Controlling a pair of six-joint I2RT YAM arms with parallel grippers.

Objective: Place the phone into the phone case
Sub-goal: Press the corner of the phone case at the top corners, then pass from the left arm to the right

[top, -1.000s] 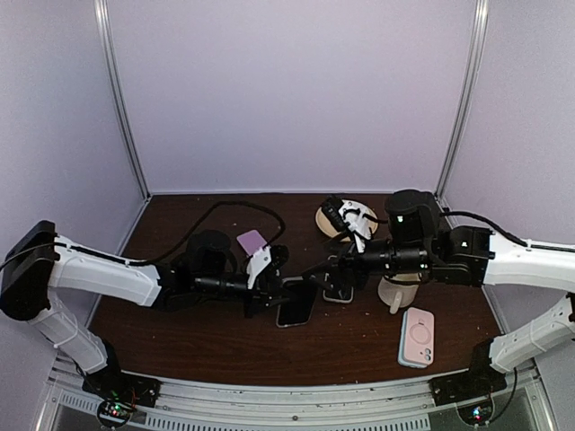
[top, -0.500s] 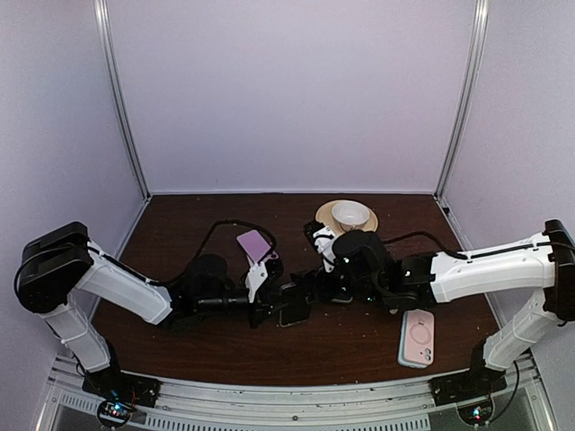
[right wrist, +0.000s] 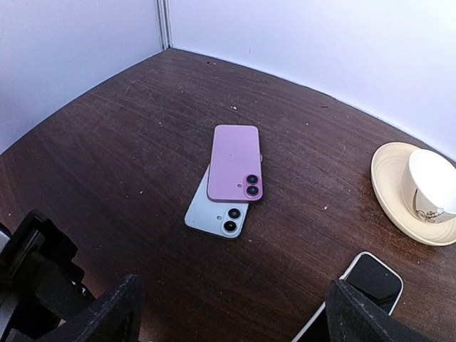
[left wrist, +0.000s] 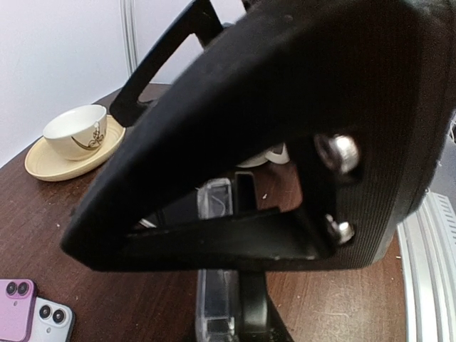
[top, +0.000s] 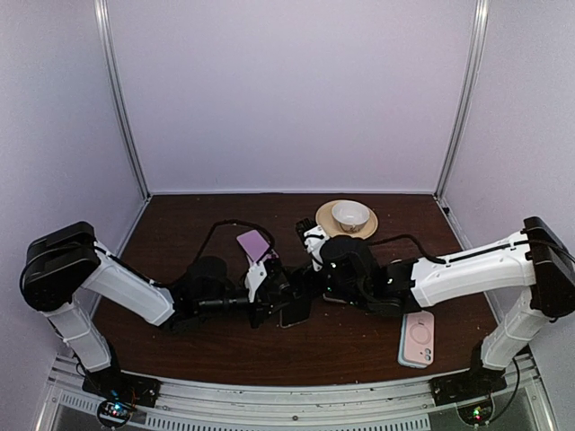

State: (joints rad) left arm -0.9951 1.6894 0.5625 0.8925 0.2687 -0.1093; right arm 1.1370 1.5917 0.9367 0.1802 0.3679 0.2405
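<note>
Your right gripper is spread wide with nothing between its fingers. Left gripper is pinched nearly closed; can't tell on what. Pink case lies well apart, by the right arm. Phone lies screen-up at the left gripper's tip.

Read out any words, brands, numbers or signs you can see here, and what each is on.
No text can be read.
The cup bears only a dark ornament, no letters.
The purple phone, the pale blue phone under it and the pink case with its ring show no lettering.
</note>
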